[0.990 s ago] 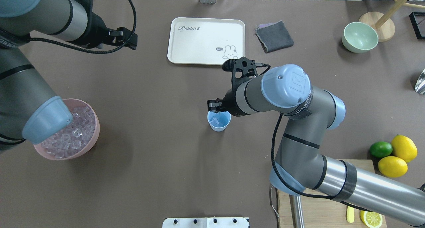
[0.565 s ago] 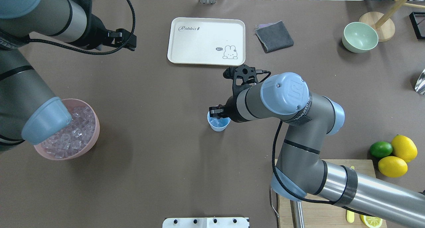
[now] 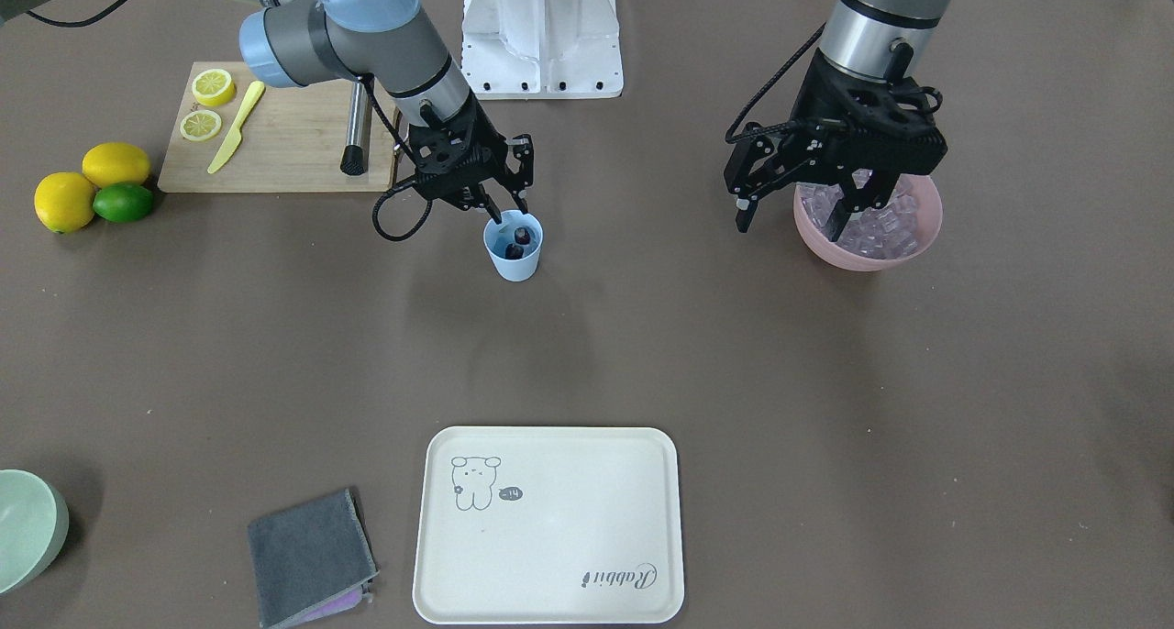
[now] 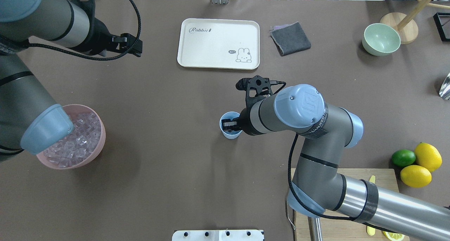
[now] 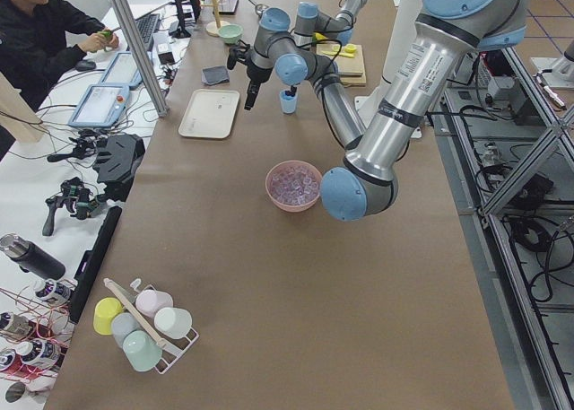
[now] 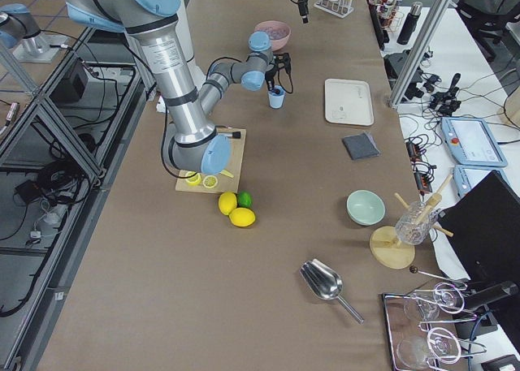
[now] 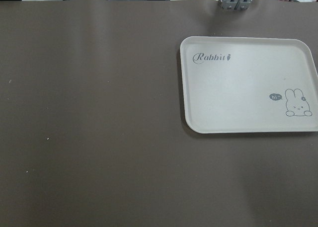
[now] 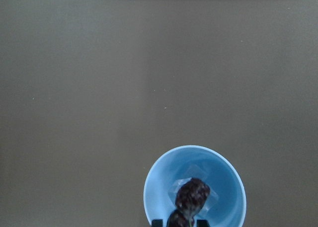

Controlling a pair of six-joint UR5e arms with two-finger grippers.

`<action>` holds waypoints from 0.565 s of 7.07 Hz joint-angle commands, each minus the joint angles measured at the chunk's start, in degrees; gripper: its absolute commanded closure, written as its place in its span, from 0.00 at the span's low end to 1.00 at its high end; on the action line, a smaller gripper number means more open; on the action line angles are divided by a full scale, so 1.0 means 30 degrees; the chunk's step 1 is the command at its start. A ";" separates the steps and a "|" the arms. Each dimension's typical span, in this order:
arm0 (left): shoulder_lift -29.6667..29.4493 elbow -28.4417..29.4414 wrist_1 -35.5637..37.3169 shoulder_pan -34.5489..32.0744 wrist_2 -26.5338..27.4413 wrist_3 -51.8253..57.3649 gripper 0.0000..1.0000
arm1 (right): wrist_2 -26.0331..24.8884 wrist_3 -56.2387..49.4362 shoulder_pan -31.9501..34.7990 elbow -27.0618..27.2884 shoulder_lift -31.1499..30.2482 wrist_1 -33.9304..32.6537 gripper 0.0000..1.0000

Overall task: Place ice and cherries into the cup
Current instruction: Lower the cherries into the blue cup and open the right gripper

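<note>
The light blue cup (image 3: 515, 260) stands mid-table, also in the overhead view (image 4: 225, 130). My right gripper (image 3: 510, 215) reaches down to its rim, letting go of the dark cherries (image 3: 518, 241), which are inside the cup (image 8: 154, 187) over a pale ice cube (image 8: 185, 183). The cherries (image 8: 193, 194) show between the fingertips (image 8: 158, 222). More ice (image 4: 79, 139) fills the pink bowl (image 4: 100, 144) on my left. My left gripper (image 3: 858, 216) hangs open and empty high above the table, left of the tray; its wrist view shows only table and tray.
A cream rabbit tray (image 4: 218, 42) and a grey cloth (image 4: 290, 39) lie beyond the cup. A pale green bowl (image 4: 381, 39) sits far right. Lemons and a lime (image 4: 416, 162) lie beside a cutting board (image 3: 275, 138) holding a yellow knife and lemon halves.
My right gripper has come down and back with the cherries, from just above the cup to its rim. The left arm has hardly moved.
</note>
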 commanded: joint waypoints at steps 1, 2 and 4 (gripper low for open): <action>-0.0038 -0.0147 -0.0030 -0.0078 -0.0024 0.0087 0.03 | 0.1708 0.0256 0.1379 0.0297 0.0088 -0.0242 0.00; 0.0165 -0.0409 -0.0001 -0.0224 -0.0024 0.0117 0.03 | 0.2824 0.0258 0.2403 0.0443 -0.0028 -0.0243 0.00; 0.0954 -0.0848 -0.0059 -0.1070 -0.0053 0.0378 0.02 | 0.6940 -0.0091 0.5792 0.1145 -0.0991 -0.1349 0.00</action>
